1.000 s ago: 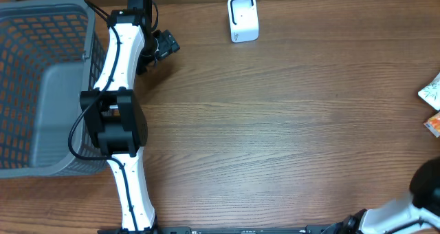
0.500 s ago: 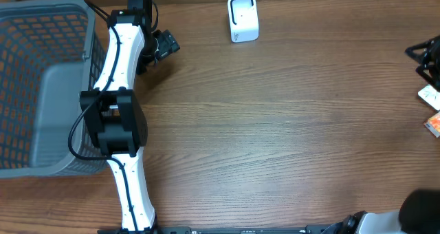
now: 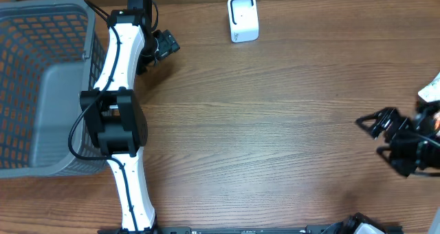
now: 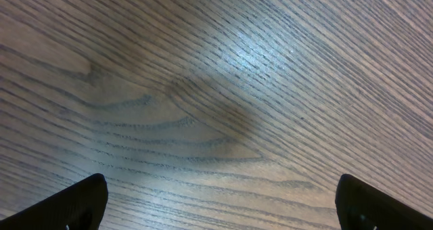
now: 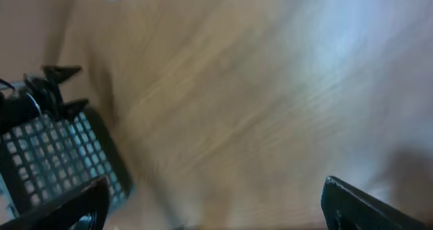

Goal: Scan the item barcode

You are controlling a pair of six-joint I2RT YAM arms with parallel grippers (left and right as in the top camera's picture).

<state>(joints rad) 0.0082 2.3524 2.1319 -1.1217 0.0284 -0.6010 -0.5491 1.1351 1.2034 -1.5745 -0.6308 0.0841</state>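
left gripper (image 4: 220, 203) was wide open, empty. right gripper (image 5: 216, 206) spread wide too, nothing held, over the table (image 3: 275, 124).

White left arm (image 3: 117, 48), black joints, looped black cable (image 3: 71, 136), black right claw (image 3: 369, 136)

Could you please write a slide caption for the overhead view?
Left arm beside a grey basket, white scanner at the far edge, right arm's fingers open near the packets.
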